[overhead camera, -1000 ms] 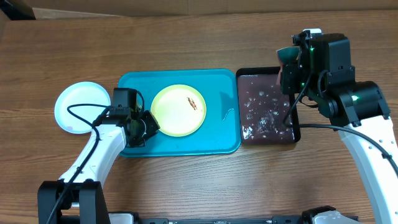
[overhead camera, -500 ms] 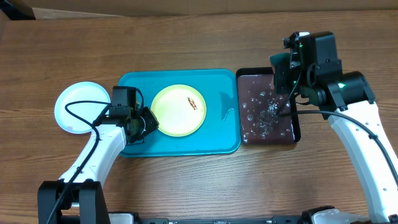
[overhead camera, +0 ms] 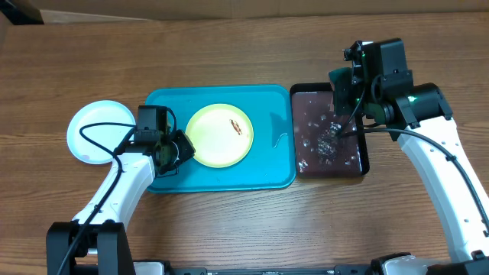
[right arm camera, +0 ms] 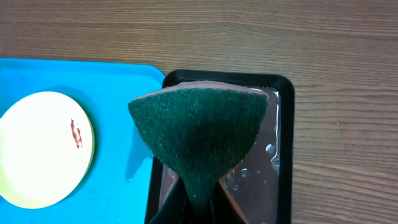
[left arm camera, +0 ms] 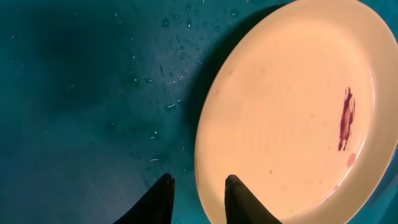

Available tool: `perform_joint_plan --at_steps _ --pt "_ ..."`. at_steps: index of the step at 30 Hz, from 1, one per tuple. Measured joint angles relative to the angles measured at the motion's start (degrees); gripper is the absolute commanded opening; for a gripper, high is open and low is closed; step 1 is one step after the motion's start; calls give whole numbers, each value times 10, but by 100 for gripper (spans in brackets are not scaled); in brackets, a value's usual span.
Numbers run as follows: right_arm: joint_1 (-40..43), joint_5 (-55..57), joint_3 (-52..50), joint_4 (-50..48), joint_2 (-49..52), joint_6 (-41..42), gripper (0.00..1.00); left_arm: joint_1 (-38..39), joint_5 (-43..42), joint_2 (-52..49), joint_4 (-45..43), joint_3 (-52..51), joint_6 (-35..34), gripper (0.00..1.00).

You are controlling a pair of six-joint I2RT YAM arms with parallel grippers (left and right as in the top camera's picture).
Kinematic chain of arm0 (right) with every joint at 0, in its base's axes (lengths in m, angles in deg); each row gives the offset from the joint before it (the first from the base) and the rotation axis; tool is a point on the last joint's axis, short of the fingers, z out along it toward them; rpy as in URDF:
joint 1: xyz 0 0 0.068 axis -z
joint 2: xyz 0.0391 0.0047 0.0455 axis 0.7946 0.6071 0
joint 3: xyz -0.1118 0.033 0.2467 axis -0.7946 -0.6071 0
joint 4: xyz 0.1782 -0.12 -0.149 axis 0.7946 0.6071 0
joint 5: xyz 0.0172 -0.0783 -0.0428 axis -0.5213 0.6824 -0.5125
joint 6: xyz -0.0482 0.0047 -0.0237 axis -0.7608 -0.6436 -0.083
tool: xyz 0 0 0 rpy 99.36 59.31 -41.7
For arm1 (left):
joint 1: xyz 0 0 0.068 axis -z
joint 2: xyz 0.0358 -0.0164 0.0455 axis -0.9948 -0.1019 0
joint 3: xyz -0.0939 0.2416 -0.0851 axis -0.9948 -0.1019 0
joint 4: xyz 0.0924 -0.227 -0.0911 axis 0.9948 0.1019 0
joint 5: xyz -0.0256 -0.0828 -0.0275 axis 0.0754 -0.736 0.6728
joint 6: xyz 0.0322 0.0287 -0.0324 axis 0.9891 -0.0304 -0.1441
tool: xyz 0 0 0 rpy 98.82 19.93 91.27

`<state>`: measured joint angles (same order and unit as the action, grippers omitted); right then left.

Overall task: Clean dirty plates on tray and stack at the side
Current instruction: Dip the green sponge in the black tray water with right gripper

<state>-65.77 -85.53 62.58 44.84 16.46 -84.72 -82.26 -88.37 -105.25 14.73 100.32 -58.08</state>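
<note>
Yellow-green plate (overhead camera: 219, 135), smear at its 1 o'clock, sits centrally on turquoise tray (overhead camera: 267, 172). My left gripper (overhead camera: 183, 150) is at its 8 o'clock: narrow gap, rim between the fingers, not clamped. White plate (overhead camera: 98, 130) is off-tray at 9. My right gripper (right arm camera: 198, 202) is clamped on green sponge (right arm camera: 198, 134) over black tray (right arm camera: 285, 87), at 3.

On the bench (overhead camera: 244, 221) the large tray (overhead camera: 267, 164) lies in the middle, with one plate (overhead camera: 219, 135) at its centre. A second plate (overhead camera: 92, 122) lies on the bench just left of that tray. A smaller tray (overhead camera: 309, 114) sits against the large tray's right side, and a sponge (right arm camera: 198, 134) is above its far end.
</note>
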Motion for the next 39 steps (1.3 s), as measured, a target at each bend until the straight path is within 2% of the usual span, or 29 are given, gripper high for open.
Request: perform_joint_plan --at_steps 14,39 --pt "0 0 0 0 0 0 4 9 0 0 -26 -2 0 36" --pt "0 0 0 10 0 0 4 18 5 0 -54 -34 0 33"
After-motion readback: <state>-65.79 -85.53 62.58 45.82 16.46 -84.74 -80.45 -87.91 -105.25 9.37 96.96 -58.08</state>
